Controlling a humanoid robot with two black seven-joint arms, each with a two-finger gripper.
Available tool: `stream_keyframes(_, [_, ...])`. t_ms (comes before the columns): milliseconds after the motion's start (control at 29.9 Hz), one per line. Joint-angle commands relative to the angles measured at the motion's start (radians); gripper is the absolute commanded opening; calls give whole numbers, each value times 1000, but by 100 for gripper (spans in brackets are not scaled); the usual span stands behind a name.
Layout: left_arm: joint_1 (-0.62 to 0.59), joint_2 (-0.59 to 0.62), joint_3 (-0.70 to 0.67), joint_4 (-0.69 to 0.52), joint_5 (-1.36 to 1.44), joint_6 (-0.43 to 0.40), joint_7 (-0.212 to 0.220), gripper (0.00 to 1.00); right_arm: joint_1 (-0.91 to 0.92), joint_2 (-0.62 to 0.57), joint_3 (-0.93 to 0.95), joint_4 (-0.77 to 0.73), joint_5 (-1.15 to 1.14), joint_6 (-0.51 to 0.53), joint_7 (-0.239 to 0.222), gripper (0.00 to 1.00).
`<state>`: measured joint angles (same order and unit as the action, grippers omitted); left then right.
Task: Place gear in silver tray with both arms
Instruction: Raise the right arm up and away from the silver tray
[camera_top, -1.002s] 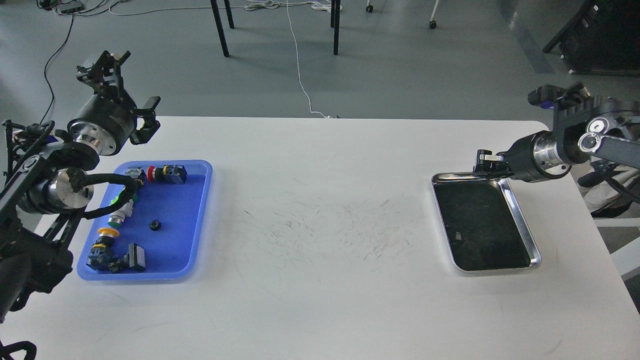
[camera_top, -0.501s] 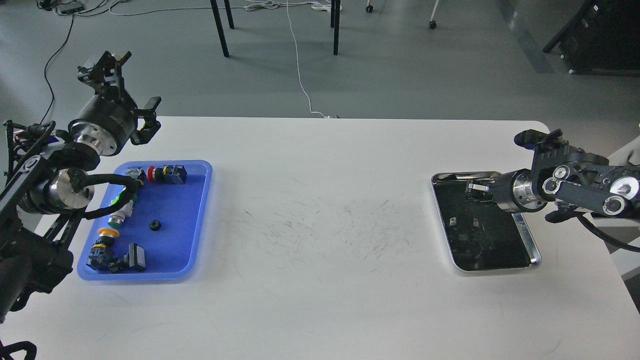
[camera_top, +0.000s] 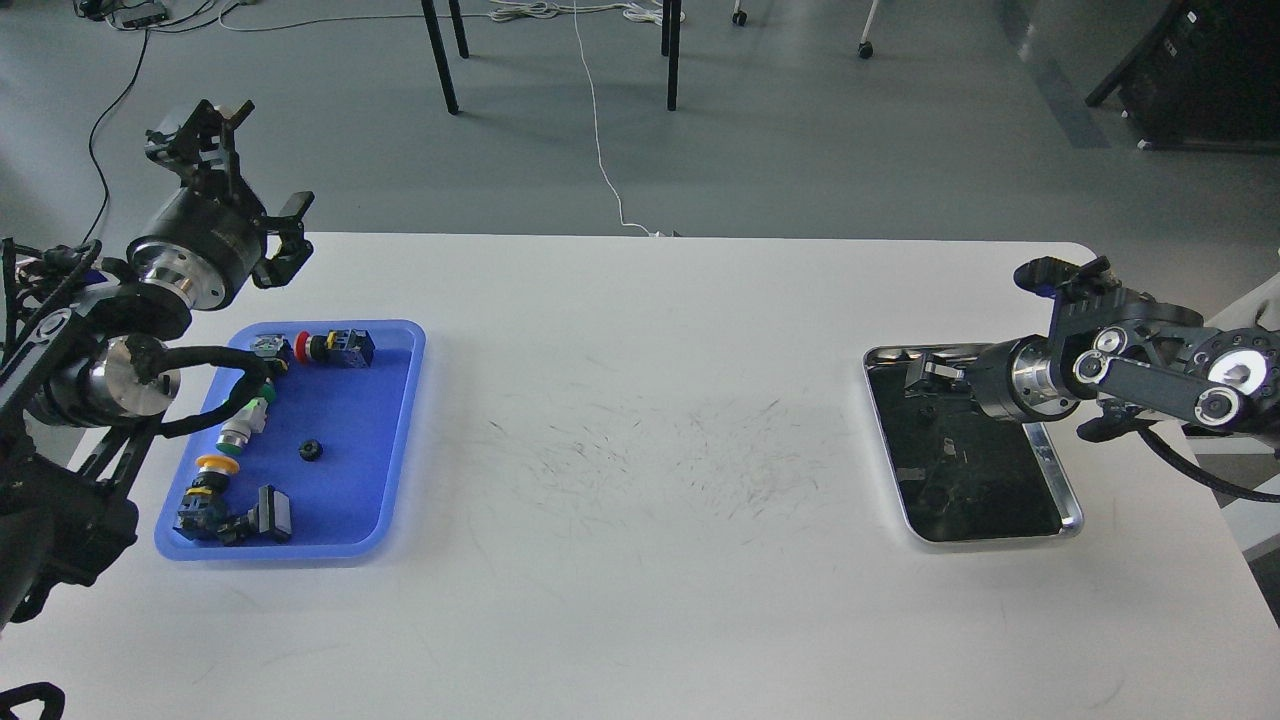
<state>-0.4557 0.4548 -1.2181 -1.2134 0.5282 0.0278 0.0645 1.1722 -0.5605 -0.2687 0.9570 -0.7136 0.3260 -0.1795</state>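
Head view: right gripper (camera_top: 925, 374) over silver tray (camera_top: 1058, 478)

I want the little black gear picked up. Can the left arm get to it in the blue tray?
Probably yes. The gear lies alone on a bare patch of the blue tray, nothing over it. The left claw is raised beyond the tray's far end and looks open.

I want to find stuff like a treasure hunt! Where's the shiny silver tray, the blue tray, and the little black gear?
silver tray (camera_top: 1057, 470): head view, on the table's right side.
blue tray (camera_top: 350, 440): head view, on the table's left side.
little black gear (camera_top: 310, 451): head view, on its middle.
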Motion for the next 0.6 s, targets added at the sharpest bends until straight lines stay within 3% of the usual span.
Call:
stream_keyframes(0, [0,12,0,0,1,1,0,98,1,-19,80,2,2,2,0,95])
stream_keyframes(234, [-11,39,-1,8,1,35,0,98,-28,-61,423,11,28,-10,6,95])
stream_keyframes(401, [5,62,2,-1,16,47,0,98,-112,-47,724,-17,282,-10,14,95])
stream_keyframes(568, [48,107,-28,-15,15,49,1,98,-126,-6,847,-40,583,-12,14,95])
